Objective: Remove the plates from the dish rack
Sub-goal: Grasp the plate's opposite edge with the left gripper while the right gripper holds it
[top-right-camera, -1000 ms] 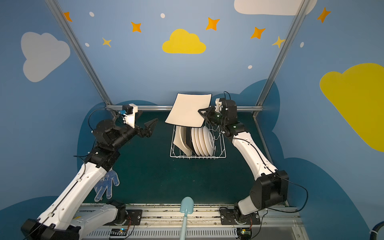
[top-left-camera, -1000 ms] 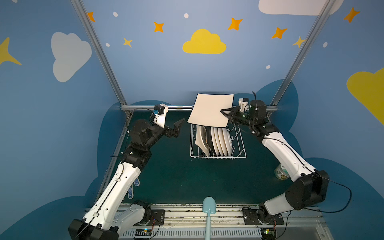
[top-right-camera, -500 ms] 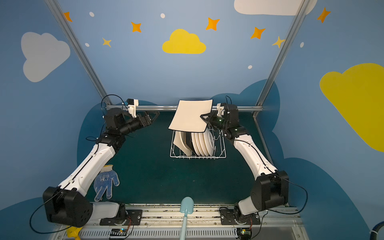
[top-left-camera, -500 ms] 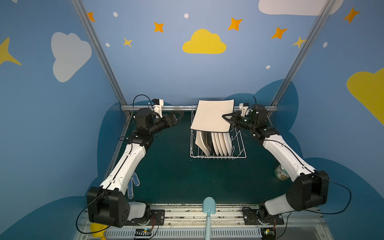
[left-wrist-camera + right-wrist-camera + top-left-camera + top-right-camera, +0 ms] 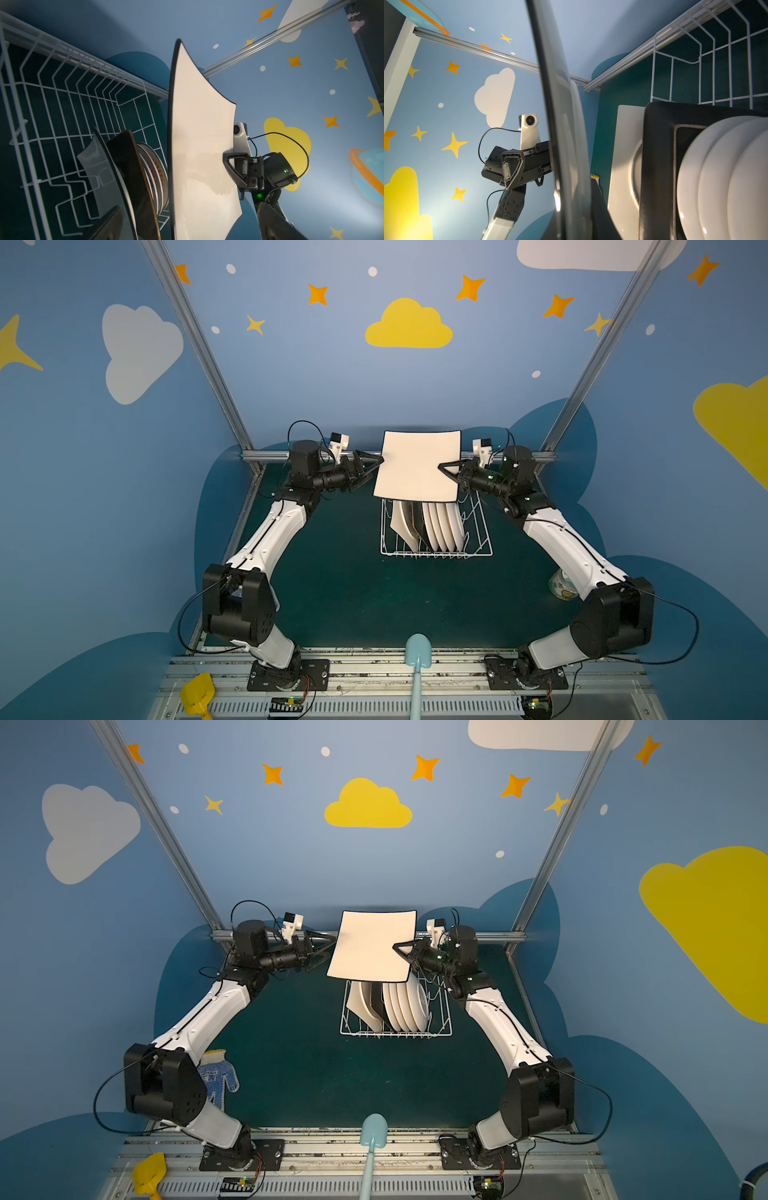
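A large cream square plate (image 5: 415, 466) is held roughly flat above the dish rack (image 5: 482, 549) in both top views. My right gripper (image 5: 441, 466) is shut on its right edge. My left gripper (image 5: 376, 467) is open, its fingers (image 5: 110, 224) on either side of the plate's left edge (image 5: 170, 187). In the rack stand another cream square plate (image 5: 400, 522), a black square plate (image 5: 417, 522) and several round white plates (image 5: 444, 522). The right wrist view shows the held plate (image 5: 560, 135) edge-on, with the left gripper (image 5: 512, 166) beyond it.
An aluminium bar (image 5: 266, 456) runs along the back behind the rack. A light blue shovel (image 5: 417, 651) lies at the front edge and a yellow scoop (image 5: 195, 693) at the front left. A dotted glove (image 5: 218, 1077) sits by the left arm, a small cup (image 5: 561, 585) by the right arm.
The left arm has come down and swung right, bringing its open jaws to the plate's left edge. The right gripper has turned the held plate slightly.
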Tool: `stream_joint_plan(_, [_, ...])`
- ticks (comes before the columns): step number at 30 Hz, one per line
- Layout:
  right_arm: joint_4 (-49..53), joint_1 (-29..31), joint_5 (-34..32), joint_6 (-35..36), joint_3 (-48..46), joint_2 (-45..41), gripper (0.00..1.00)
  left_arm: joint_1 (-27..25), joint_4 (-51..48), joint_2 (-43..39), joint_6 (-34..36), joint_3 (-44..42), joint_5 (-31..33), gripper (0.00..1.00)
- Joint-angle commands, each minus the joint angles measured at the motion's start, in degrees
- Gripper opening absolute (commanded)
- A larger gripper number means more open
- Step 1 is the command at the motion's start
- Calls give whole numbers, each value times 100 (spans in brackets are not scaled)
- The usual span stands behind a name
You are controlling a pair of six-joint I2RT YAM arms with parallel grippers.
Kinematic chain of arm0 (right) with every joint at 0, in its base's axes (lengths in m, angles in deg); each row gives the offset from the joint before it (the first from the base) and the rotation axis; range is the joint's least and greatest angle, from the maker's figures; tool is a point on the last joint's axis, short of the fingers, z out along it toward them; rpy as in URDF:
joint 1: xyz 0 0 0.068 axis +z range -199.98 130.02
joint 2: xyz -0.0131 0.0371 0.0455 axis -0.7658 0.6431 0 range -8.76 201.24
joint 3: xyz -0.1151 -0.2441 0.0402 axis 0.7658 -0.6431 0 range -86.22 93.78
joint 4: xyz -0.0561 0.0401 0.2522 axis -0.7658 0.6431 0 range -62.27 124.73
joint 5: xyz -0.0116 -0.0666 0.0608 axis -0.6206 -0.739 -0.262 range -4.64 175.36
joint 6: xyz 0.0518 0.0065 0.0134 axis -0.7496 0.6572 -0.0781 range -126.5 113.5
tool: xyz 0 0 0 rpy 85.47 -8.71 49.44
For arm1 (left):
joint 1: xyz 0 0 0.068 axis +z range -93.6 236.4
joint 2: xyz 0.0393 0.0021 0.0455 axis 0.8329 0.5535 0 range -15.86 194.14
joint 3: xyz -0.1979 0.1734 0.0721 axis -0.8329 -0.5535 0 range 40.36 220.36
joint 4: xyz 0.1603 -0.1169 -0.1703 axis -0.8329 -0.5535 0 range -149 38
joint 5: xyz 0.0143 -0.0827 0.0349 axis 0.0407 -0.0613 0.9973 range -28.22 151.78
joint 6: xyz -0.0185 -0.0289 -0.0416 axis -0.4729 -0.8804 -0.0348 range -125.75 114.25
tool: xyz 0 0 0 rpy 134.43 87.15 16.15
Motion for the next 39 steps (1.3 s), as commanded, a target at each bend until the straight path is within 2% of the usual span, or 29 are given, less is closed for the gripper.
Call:
stream_joint_plan(1, [-1095, 12, 306, -124, 279, -80, 0, -121, -200, 107, 18, 142, -240, 100])
stream_joint_plan(8, [-1183, 48, 682, -159, 446, 144, 0, -282, -359, 377, 0, 347, -522, 96])
stream_joint_plan(21, [-1598, 85, 1014, -21, 339, 364, 0, -382, -324, 503, -27, 406, -949, 77])
stream_joint_plan(29, [-1799, 147, 1140, -135, 425, 558, 0, -406, -236, 480, -43, 381, -1060, 56])
stream_joint_plan(34, [-1816, 148, 1140, -127, 386, 581, 0, -408, -236, 422, -17, 347, -1125, 48])
stream_joint_plan(39, [-1849, 156, 1131, -161, 362, 596, 0, -401, -227, 371, -17, 280, -1089, 30])
